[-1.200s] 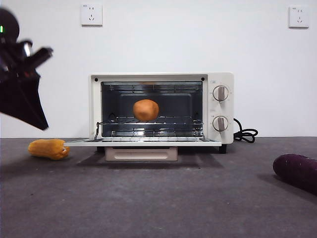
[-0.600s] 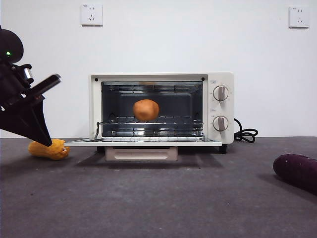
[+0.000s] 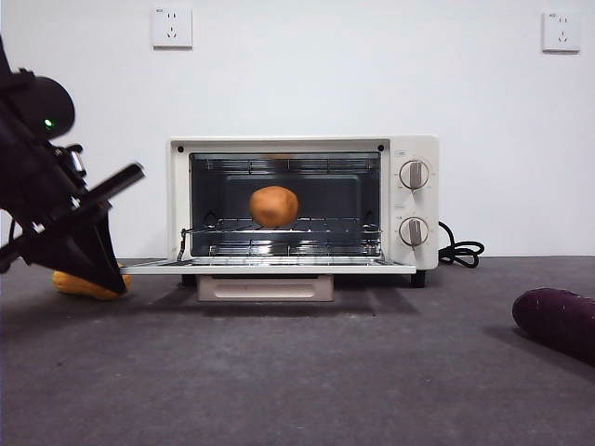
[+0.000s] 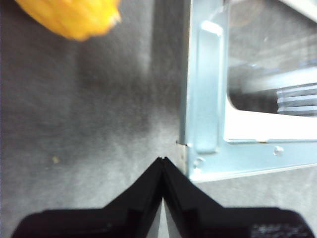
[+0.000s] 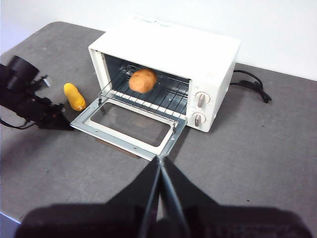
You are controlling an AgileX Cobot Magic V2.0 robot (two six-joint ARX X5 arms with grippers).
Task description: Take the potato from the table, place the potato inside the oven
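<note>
The potato (image 3: 274, 205) sits on the wire rack inside the oven (image 3: 303, 204), whose door (image 5: 130, 127) lies folded down flat. The left gripper (image 4: 163, 161), jaws pressed together and empty, hangs low over the table (image 3: 297, 372) beside the door's corner, apparently just clear of it. A corn cob (image 3: 84, 284) lies behind it. The right gripper (image 5: 159, 159), also clenched, waits high above.

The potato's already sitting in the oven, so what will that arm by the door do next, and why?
Probably slip its shut jaws under the open door and lift it closed. The potato rests on the rack inside the oven, the door lies flat, and the left gripper sits low at the door's corner, beside the corn cob. The right gripper hangs high, away.
</note>
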